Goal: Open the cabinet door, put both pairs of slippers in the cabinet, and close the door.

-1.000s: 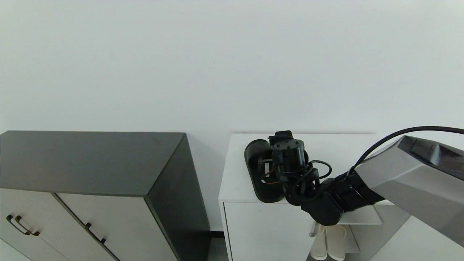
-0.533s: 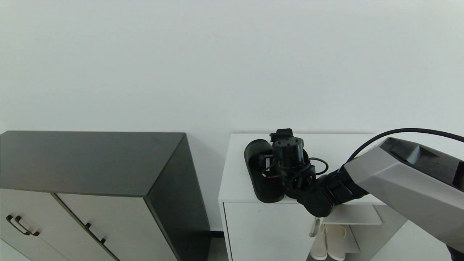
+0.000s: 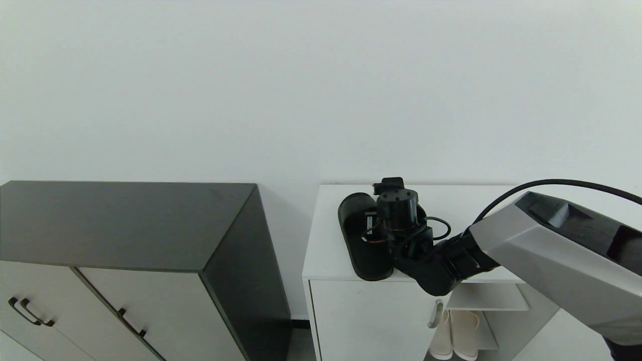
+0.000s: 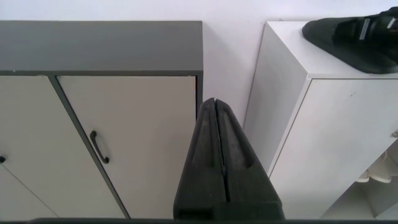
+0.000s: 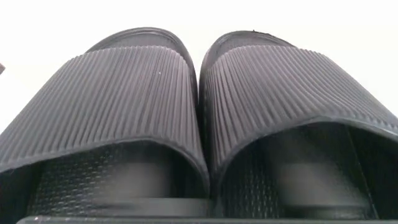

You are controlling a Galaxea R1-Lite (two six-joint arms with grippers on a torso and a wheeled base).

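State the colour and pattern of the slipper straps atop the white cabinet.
Black, finely ribbed slipper straps; the right wrist view shows them best.

The closed left end effector (image 4: 215, 106) hangs before the dark-topped cabinet (image 4: 127, 118) and the white cabinet (image 4: 336, 143).

The black slippers (image 5: 124, 106) look matt, rubbery, with ribbed straps; the white cabinet (image 3: 326, 250) is smooth and matt.

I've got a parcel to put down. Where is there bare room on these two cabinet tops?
The dark cabinet top is wholly bare. On the white cabinet top, a strip lies free left of the black slippers, and another behind the right arm toward the wall. Its middle is crowded.
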